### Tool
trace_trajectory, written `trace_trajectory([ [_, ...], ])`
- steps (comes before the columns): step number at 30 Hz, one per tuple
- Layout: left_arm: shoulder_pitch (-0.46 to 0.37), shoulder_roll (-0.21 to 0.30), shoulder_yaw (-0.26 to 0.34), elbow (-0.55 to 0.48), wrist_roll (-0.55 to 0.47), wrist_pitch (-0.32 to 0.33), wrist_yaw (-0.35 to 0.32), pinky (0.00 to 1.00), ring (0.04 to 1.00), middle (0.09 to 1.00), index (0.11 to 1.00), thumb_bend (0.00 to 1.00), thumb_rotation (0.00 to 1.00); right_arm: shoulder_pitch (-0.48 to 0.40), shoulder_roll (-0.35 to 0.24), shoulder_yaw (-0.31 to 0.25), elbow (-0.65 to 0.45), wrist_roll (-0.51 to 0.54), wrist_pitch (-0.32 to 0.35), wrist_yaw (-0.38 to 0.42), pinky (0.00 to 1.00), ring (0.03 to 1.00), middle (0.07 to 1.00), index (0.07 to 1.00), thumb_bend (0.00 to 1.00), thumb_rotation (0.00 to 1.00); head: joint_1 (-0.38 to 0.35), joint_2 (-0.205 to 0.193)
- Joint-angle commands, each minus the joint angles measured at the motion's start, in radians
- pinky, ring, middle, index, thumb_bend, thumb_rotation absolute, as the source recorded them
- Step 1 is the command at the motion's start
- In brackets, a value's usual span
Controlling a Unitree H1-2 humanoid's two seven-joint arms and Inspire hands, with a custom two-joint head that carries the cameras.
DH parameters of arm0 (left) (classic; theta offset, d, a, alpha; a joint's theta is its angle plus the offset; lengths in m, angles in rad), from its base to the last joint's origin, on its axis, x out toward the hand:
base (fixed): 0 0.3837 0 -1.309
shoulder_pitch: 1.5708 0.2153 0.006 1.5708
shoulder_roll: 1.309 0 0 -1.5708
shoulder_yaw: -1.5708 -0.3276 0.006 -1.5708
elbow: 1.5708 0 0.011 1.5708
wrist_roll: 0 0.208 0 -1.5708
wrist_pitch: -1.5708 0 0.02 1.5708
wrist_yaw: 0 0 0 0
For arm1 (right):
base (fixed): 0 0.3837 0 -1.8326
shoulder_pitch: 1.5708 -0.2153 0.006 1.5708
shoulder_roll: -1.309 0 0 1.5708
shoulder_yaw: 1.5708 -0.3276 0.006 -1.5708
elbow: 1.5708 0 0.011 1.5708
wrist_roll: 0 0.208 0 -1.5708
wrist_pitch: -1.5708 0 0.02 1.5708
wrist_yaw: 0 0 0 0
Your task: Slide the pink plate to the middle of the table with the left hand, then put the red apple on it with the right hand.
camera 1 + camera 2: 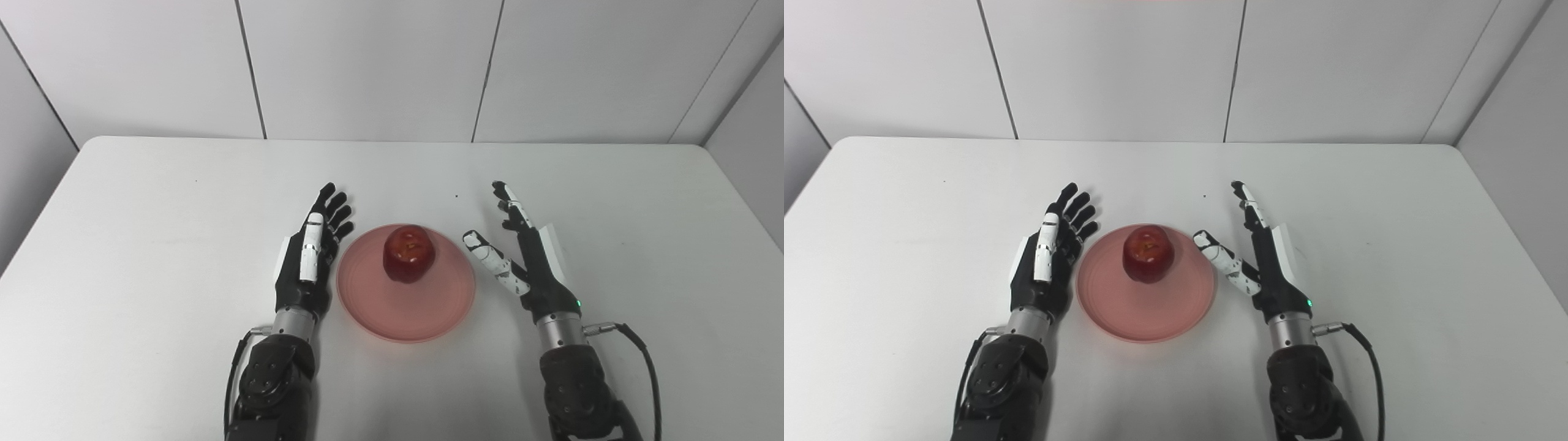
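Apple, red and glossy [409,253], sits on your round pink plate [392,312] mid-tabletop [153,245]; your left hand [309,257] and right hand [520,251] flank the plate, fingers spread, holding nothing.

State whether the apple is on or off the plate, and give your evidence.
On. The apple sits inside the plate rim, toward its far side, and neither hand touches it.

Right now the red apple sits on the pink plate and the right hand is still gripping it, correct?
Not quite. The red apple sits on the pink plate, but the right hand is open beside the plate, clear of the apple, as the left eye view shows.
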Motion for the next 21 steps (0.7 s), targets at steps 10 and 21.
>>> trace_trajectory([
  [10,0.023,0.007,0.006,0.031,-0.005,0.034,-0.001,0.90,0.921,0.928,0.913,0.35,1.00,-0.008,0.064,-0.055,0.021,0.204,-0.074,-0.006,0.88,0.939,0.948,0.948,0.39,1.00,0.003,-0.008],
  [21,0.025,0.014,0.005,0.025,-0.004,0.028,-0.009,0.91,0.926,0.933,0.918,0.35,1.00,-0.007,0.084,-0.065,0.041,0.289,-0.069,0.003,0.96,0.973,0.967,0.970,0.25,1.00,0.008,-0.014],
])
